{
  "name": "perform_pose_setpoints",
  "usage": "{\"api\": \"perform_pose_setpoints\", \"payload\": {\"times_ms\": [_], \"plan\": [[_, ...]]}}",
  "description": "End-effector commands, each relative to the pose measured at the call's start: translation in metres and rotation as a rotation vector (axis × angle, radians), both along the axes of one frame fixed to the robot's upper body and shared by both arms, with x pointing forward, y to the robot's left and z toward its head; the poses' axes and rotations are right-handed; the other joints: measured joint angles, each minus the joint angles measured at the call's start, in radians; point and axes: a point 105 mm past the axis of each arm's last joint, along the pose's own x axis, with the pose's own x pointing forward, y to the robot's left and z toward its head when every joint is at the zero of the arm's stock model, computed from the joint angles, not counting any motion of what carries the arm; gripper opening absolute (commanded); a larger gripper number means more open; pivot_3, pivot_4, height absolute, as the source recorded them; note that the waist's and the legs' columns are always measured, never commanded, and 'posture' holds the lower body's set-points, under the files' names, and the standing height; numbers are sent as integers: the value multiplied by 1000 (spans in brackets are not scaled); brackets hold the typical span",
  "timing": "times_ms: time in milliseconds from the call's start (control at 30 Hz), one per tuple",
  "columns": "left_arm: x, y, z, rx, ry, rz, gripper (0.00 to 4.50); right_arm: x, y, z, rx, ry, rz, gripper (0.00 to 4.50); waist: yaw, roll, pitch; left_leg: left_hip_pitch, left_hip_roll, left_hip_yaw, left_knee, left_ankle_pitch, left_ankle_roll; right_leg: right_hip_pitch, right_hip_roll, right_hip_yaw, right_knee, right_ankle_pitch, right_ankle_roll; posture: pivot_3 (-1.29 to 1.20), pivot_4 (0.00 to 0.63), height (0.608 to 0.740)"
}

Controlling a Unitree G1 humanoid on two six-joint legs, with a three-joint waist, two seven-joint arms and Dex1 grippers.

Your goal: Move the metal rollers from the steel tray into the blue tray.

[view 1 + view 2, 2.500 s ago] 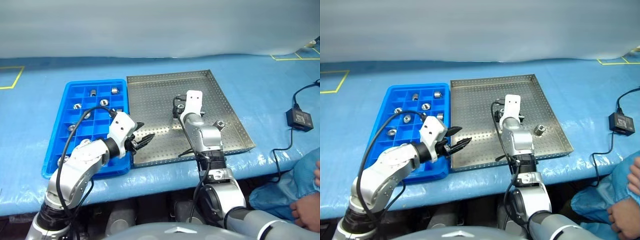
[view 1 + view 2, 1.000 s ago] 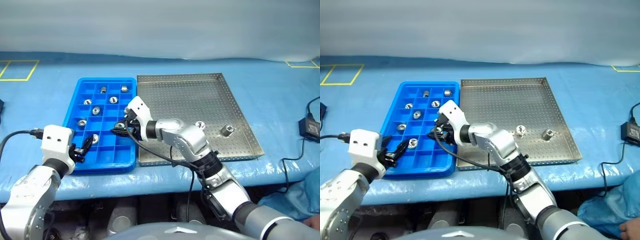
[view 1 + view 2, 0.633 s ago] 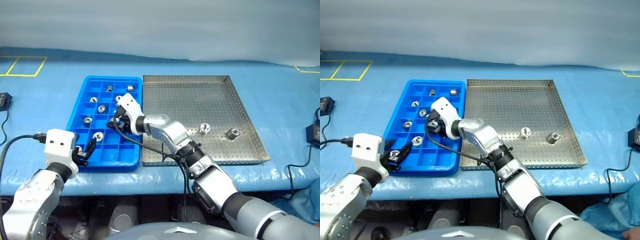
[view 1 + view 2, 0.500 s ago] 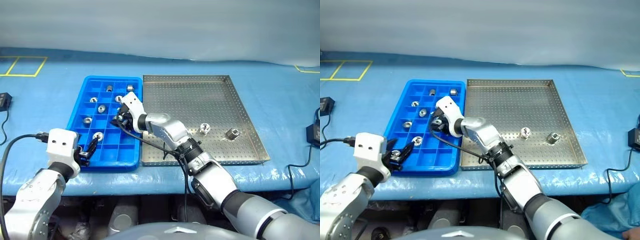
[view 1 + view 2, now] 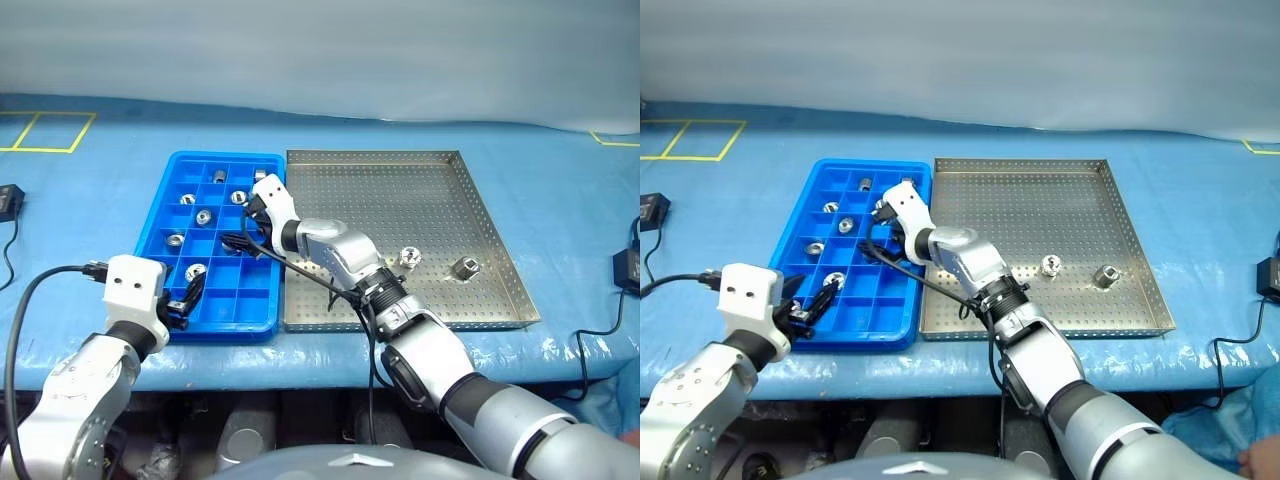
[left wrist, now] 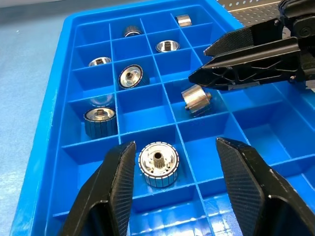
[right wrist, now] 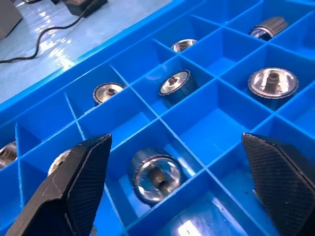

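The blue tray [image 5: 228,329] lies left of the steel tray [image 5: 400,200]. Two metal rollers [image 5: 408,257] [image 5: 465,267] rest on the steel tray's perforated floor. Several more sit in the blue tray's compartments [image 5: 203,216]. My right gripper [image 5: 240,243] hangs open over the middle of the blue tray. Below its spread fingers a roller [image 7: 155,177] lies in a compartment. My left gripper [image 5: 187,298] is open low over the blue tray's near side, with a toothed roller [image 6: 158,164] standing in a compartment between its fingers [image 6: 118,187], apart from them.
Both trays sit on a blue-covered table with yellow tape marks [image 5: 45,130] at the far left. A black adapter [image 5: 8,200] lies at the left edge. Another adapter [image 5: 628,270] with a cable lies at the right edge.
My right gripper has opened over the blue tray, and the roller it carried now lies in a compartment. It also came across from the steel tray. The left gripper has moved sideways and turned.
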Motion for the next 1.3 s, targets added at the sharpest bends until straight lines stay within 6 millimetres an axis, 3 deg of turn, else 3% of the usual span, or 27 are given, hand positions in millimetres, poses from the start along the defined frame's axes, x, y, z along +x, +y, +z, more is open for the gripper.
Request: {"api": "perform_pose_setpoints", "payload": {"times_ms": [33, 167, 400, 600, 933, 1133, 1300], "plan": [[4, -13, 12, -15, -66, -59, 2841, -11, 4, 25, 42, -99, 9, 4473, 0, 0, 0, 0, 0, 0, 0, 0, 0, 0, 0, 0, 0, 0, 0, 263, 150, 740], [13, -36, 17, -50, -91, -173, 2841, -20, -40, 31, -14, -178, -80, 4473, 9, 0, 0, -1, -1, -3, -1, 0, 0, 0, -1, -1, 0, -1, 0, 215, 150, 740], [37, -73, 16, -102, -92, -359, 2841, -30, -141, 7, -157, -106, -495, 4473, -19, 1, 0, -1, -2, -1, 0, 0, 0, 0, -3, -2, 0, -1, 0, 56, 150, 740], [47, -104, 18, -114, -84, -543, 2841, -22, -186, 0, -213, -75, -814, 4473, -93, 1, 0, 0, -2, 0, 1, 0, -1, 0, 3, -1, 1, -1, 0, -50, 150, 740], [48, -116, 12, -108, -47, -619, 2841, -25, -215, -24, -184, 76, -1051, 4473, -134, 1, 0, -1, -2, 0, 0, 0, 0, -1, 3, 2, 1, 2, 6, -91, 150, 740], [47, -116, 11, -110, -43, -610, 2841, -27, -210, -40, -131, 180, -1071, 4473, -143, 1, 0, 0, -1, 1, 1, 0, 0, 0, 3, 3, 1, 1, 8, -76, 150, 740], [45, -111, 8, -106, -37, -584, 2841, -24, -205, -38, -120, 173, -1046, 4473, -143, 1, 0, 0, -1, 0, 1, 0, 0, 0, 3, 3, 1, 1, 7, -49, 150, 740]]}}
